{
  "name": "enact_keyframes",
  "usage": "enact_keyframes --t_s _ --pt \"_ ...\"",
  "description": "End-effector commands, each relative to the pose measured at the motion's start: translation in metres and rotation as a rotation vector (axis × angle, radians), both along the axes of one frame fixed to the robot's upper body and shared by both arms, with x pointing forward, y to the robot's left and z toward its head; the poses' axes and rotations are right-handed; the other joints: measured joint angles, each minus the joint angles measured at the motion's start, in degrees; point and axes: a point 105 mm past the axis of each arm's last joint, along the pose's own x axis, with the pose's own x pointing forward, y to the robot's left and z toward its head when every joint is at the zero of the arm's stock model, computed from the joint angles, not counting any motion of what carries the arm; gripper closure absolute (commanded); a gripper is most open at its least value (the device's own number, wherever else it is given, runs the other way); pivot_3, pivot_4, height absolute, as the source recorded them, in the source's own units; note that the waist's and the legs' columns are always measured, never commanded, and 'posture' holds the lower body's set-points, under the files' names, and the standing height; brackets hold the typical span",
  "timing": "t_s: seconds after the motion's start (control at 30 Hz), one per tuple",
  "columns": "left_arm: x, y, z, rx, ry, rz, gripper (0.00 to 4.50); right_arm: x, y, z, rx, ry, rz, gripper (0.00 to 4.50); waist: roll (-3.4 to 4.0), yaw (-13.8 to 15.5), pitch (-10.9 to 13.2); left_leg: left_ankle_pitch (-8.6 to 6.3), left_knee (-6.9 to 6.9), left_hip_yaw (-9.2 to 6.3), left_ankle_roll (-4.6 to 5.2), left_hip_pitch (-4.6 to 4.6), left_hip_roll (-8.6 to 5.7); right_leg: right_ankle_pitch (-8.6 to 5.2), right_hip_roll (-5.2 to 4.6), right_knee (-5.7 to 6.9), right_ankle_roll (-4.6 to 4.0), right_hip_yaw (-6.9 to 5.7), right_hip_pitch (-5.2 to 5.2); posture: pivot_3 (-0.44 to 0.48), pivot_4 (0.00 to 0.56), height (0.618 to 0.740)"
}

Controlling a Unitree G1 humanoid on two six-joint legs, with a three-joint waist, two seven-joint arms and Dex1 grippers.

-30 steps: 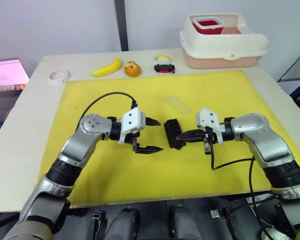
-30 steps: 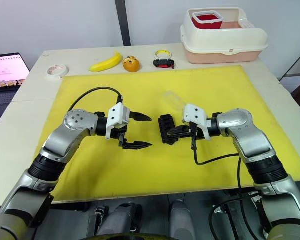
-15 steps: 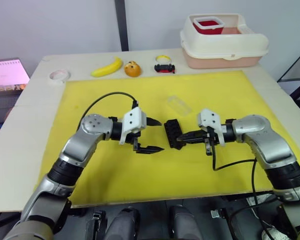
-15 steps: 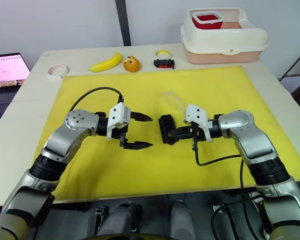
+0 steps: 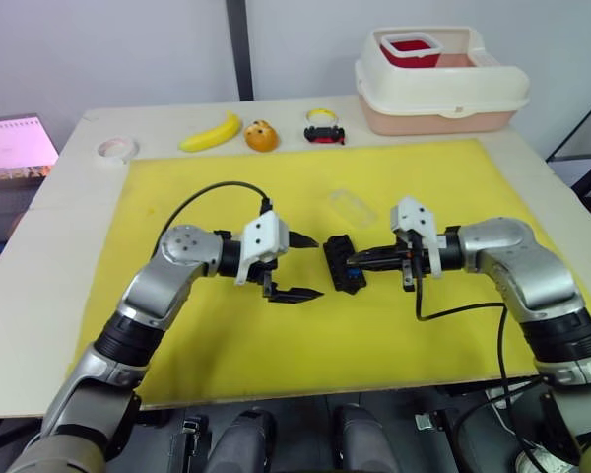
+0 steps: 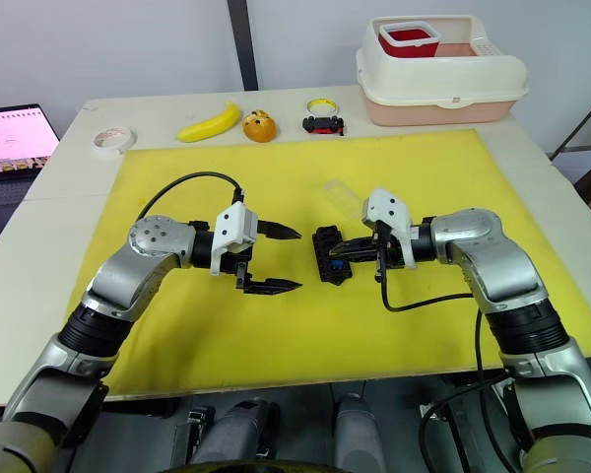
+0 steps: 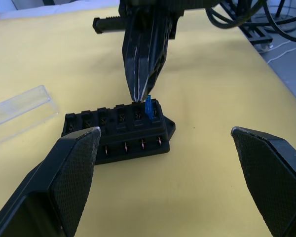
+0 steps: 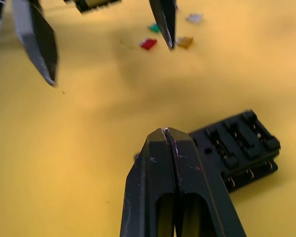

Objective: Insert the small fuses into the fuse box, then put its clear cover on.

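Lab bench (image 5: 69, 246) with yellow mat (image 5: 227, 345)

The small black slotted plastic fuse box (image 7: 117, 132) lay flat mid-mat, one tiny blue fuse (image 7: 148, 108) standing in an end slot. Beside the box lay the clear rectangular plastic cover (image 7: 20, 111). Red, green, grey and olive fuses (image 8: 148, 44) lay loose near the box.

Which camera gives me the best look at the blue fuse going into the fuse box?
The left wrist view: the blue fuse stands in an end slot of the fuse box, under the right claw tip. In the eye views it is a tiny blue speck; in the right wrist view I cannot make it out.
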Motion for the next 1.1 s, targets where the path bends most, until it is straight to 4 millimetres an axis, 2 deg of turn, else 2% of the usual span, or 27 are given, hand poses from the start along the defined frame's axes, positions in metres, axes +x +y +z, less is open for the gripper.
enact_keyframes --t_s 0.03,0.43,0.53,0.6,0.73,0.83,0.93,1.1 --pt "-0.001 0.0 0.009 -0.011 -0.046 -0.012 0.0 0.0 0.005 0.004 0.009 -0.028 0.015 4.47 0.0 -0.03 0.0 0.0 0.0 0.0 0.0 0.0 0.0 0.0 0.0 0.0 0.0 0.0 0.0 0.0 0.15 0.74" --pt "0.0 0.001 0.008 -0.007 -0.045 -0.01 0.0 -0.005 -0.005 -0.018 -0.065 0.041 -0.02 4.47 0.0 0.13 0.0 0.0 0.03 -0.01 0.0 0.0 0.0 0.0 0.0 0.0 0.0 -0.01 0.03 0.0 0.15 0.74" --pt "0.0 0.002 0.007 -0.004 -0.042 -0.01 0.0 -0.005 -0.001 -0.008 -0.031 0.009 -0.008 4.47 0.0 0.12 0.0 0.0 0.07 -0.02 0.01 0.0 0.0 0.0 0.0 0.0 0.0 -0.01 0.05 0.0 0.15 0.74" --pt "-0.001 0.002 0.005 -0.002 -0.04 -0.012 0.0 -0.004 0.001 0.007 0.001 -0.029 -0.004 4.47 0.0 0.1 0.0 0.0 0.08 -0.02 0.01 0.0 0.0 0.0 0.0 0.0 0.0 -0.01 0.05 0.0 0.15 0.74" --pt "-0.004 0.0 0.004 -0.001 -0.037 -0.021 0.0 -0.006 -0.002 0.025 0.008 -0.067 0.013 4.47 0.0 0.1 0.0 -0.01 0.07 -0.02 0.01 0.0 -0.01 0.0 0.0 0.0 0.0 -0.01 0.04 0.0 0.15 0.74" --pt "-0.005 -0.002 0.003 -0.004 -0.036 -0.028 0.0 -0.008 -0.009 0.026 -0.038 -0.061 0.027 3.72 0.0 0.11 0.0 -0.01 0.07 -0.02 0.01 -0.01 -0.01 0.0 0.0 0.0 0.0 -0.01 0.04 0.0 0.15 0.74" --pt "-0.005 -0.003 0.003 -0.006 -0.036 -0.032 0.0 -0.011 -0.012 0.017 -0.085 -0.035 0.048 2.22 0.0 0.02 0.0 -0.01 0.08 -0.02 0.01 -0.01 0.0 0.0 0.0 0.0 0.0 -0.02 0.04 0.0 0.15 0.74" --pt "-0.004 -0.003 0.003 -0.006 -0.037 -0.031 0.0 -0.009 -0.005 0.009 -0.085 -0.029 0.043 2.22 0.0 -0.01 0.0 -0.01 0.07 -0.02 0.01 -0.01 0.0 0.0 0.0 0.0 0.0 -0.02 0.03 0.0 0.15 0.74"
